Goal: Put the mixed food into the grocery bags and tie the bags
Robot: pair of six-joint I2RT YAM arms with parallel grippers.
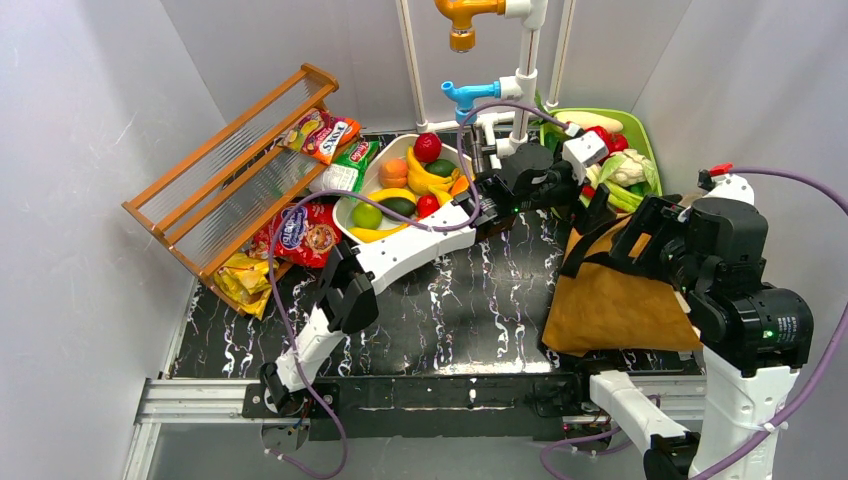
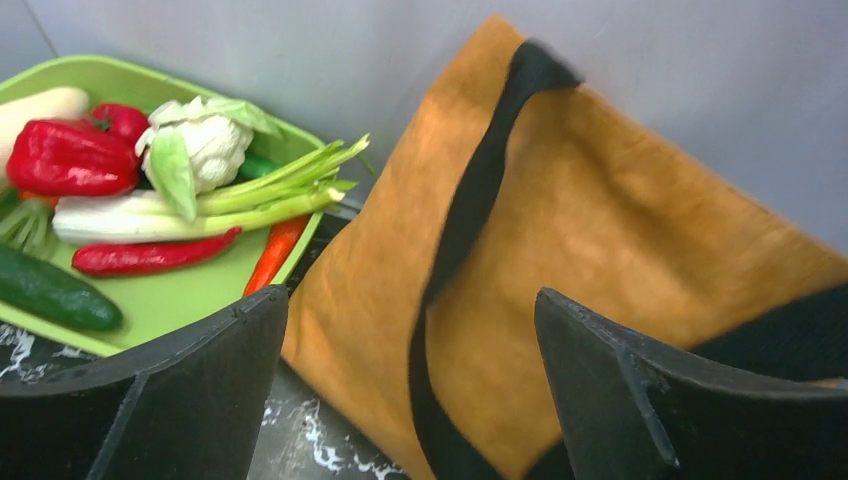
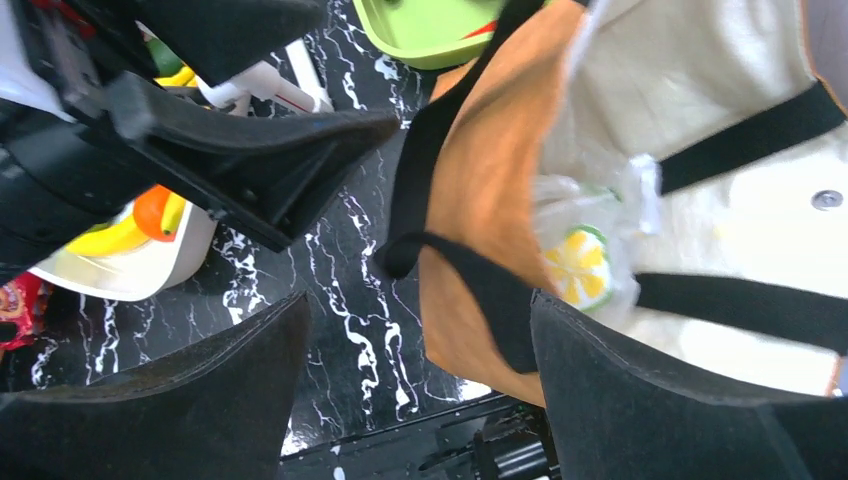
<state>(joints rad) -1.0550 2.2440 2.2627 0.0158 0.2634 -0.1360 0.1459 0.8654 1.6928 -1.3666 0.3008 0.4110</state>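
Jaws spread L & R, lemon bag part-hidden in tote, tote edges cut off.

Place: lab booth, mock kitchen
Walls: plain grey panels
Counter: black marbled
12 o'clock: toy pipe taps

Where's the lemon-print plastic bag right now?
In the right wrist view, the lemon-print plastic bag lies inside the tan tote, on its cream lining, at the table's right side.
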